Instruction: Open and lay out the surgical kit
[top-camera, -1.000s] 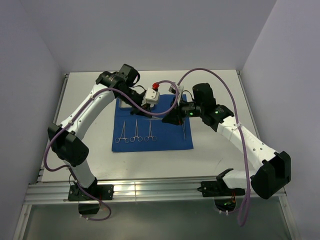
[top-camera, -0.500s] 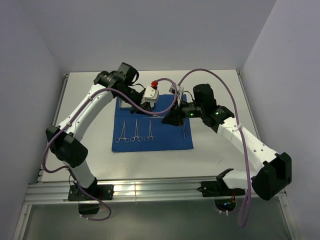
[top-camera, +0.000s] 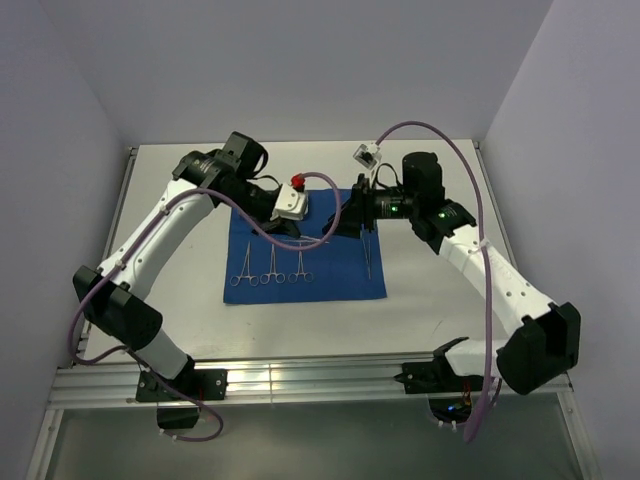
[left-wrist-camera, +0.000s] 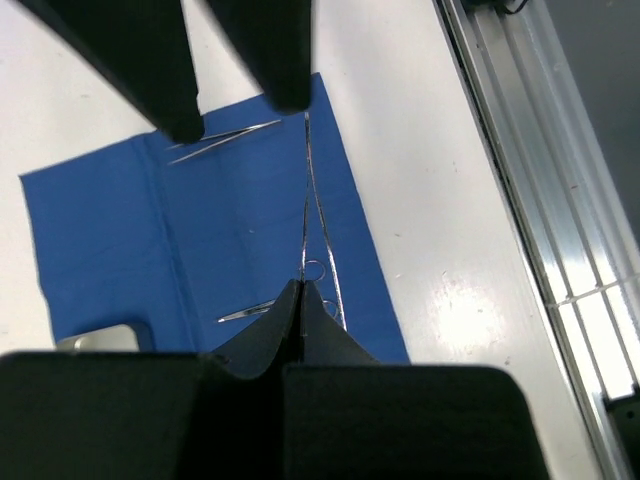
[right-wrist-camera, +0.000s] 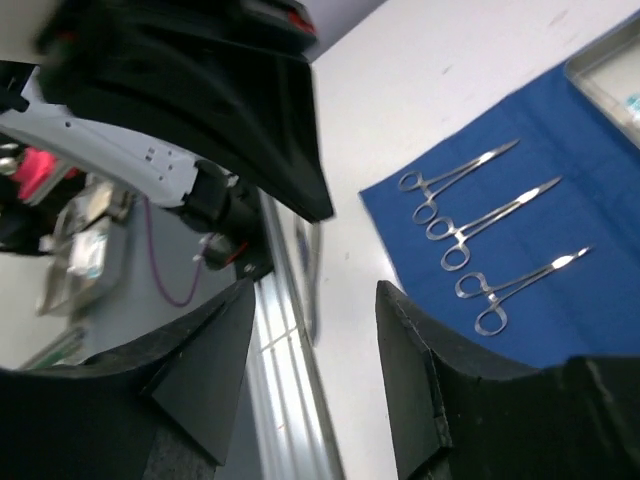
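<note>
Step in hand: layout of the instruments. The cloth wrap (top-camera: 330, 280) lies spread flat on the tabletop (top-camera: 430, 310); three ring-handled clamps (top-camera: 272, 262) lie side by side on its left part; a further slim instrument (top-camera: 368, 255) lies near its right edge; tweezers (left-wrist-camera: 225, 140) are held above the cloth in the left fingers; the steel tray (right-wrist-camera: 610, 72) sits at the far end of the cloth, hidden by the left arm in the overhead view.

Right fingers (right-wrist-camera: 440, 380): apart; nothing between them; poised above the cloth's far right part. Left fingers (left-wrist-camera: 270, 335): pressed together; the tweezers held between them.

Next move, as judged: check the tray for remaining items; lower the parted right fingers over one; close on its shank; set it parallel to the row.
</note>
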